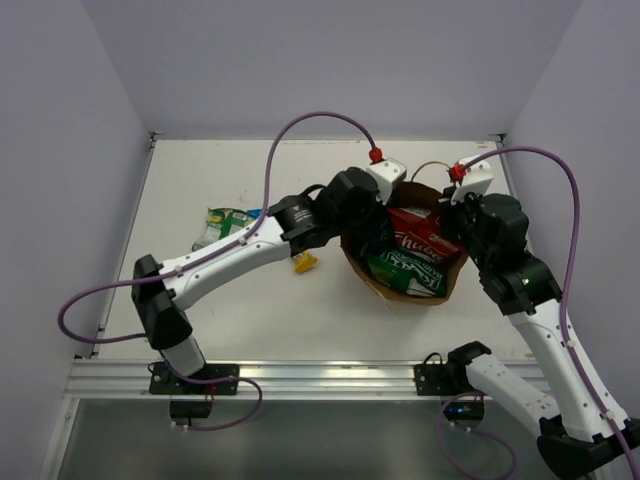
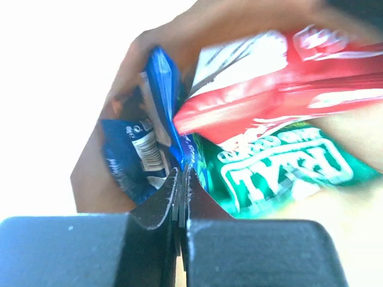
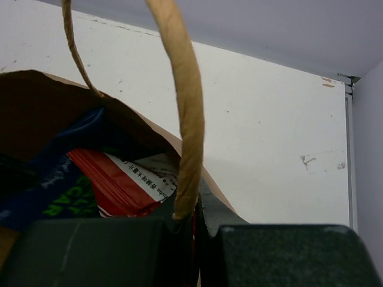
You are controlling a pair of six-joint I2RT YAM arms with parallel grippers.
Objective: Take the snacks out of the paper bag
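Observation:
The brown paper bag (image 1: pixel 385 285) lies right of centre, mouth open toward the camera. Inside it are a red "Chuba" bag (image 1: pixel 425 240) and a green bag (image 1: pixel 408 270). My left gripper (image 1: pixel 365 228) reaches into the bag's left side. In the left wrist view it (image 2: pixel 181 171) is shut on the edge of a blue packet (image 2: pixel 134 158), beside the red bag (image 2: pixel 269 89) and the green bag (image 2: pixel 281 170). My right gripper (image 1: pixel 458 215) is at the bag's right rim. In the right wrist view it (image 3: pixel 197 200) is shut on the bag's rim at the foot of a handle (image 3: pixel 188 119).
A green-white packet (image 1: pixel 225 225) lies on the white table (image 1: pixel 250 310) at the left, behind my left arm. A small yellow packet (image 1: pixel 305 263) lies just left of the bag. Walls close the table on three sides; a metal rail (image 1: pixel 300 378) runs along the near edge.

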